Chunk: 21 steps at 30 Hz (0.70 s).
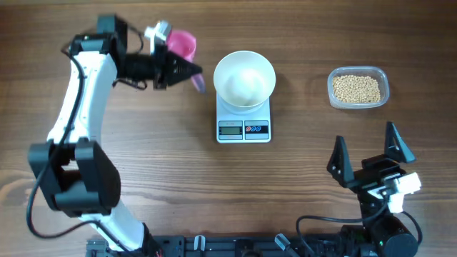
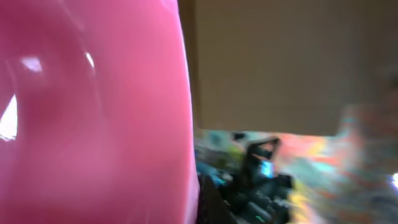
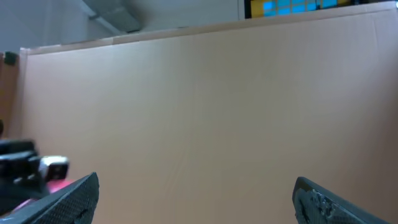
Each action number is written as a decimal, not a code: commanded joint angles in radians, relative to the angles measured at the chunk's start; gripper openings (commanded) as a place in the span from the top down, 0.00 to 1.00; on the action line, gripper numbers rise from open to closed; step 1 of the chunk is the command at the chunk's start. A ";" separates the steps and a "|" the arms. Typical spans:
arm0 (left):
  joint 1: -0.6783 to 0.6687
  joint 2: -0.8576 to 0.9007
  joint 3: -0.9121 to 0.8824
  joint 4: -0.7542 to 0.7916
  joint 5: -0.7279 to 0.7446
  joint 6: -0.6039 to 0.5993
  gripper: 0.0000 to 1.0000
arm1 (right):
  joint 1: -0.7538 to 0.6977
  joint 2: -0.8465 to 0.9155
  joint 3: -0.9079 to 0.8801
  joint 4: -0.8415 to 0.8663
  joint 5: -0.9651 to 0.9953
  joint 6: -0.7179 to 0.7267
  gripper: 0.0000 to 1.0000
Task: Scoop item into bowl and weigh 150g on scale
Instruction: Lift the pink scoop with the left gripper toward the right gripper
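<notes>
The white bowl (image 1: 223, 66) stands on the white scale (image 1: 244, 129) at the table's middle back; I see only white inside it. The pale-tan beans (image 1: 356, 88) fill a clear tub at the back right. My left gripper (image 1: 187, 70) hovers just left of the bowl, shut on a pink scoop (image 1: 183, 44). That pink scoop (image 2: 93, 112) fills the left half of the blurred left wrist view. My right gripper (image 1: 370, 155) stands open near the front right, nothing between its fingers (image 3: 69, 198).
The clear plastic tub (image 1: 386, 85) sits to the right of the scale. A brown board (image 3: 205, 106) fills the right wrist view. Bare wooden tabletop (image 1: 178, 178) lies in front of the scale.
</notes>
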 commanded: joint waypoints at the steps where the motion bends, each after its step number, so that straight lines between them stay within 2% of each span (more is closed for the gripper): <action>1: -0.045 -0.087 0.109 0.153 -0.179 -0.311 0.96 | -0.004 0.070 0.131 -0.037 -0.024 0.029 0.00; 5: -0.088 -0.127 0.134 0.410 -0.304 -0.578 0.96 | -0.004 0.228 0.345 -0.246 -0.043 0.025 0.00; 8: -0.114 -0.142 0.134 0.594 -0.319 -0.750 0.96 | -0.004 0.409 0.556 -0.467 -0.065 0.025 0.00; 10: -0.133 -0.142 0.134 0.695 -0.319 -0.856 0.96 | -0.004 0.517 0.653 -0.508 -0.180 0.025 0.00; 13: -0.168 -0.141 0.134 0.804 -0.324 -0.981 0.96 | -0.004 0.666 0.741 -0.462 -0.347 0.048 0.00; 17: -0.210 -0.141 0.134 0.905 -0.331 -1.084 0.96 | -0.004 0.814 0.750 -0.243 -0.457 0.331 0.00; 21: -0.254 -0.141 0.134 0.976 -0.373 -1.120 0.96 | -0.004 1.001 0.755 0.019 -0.506 0.765 0.00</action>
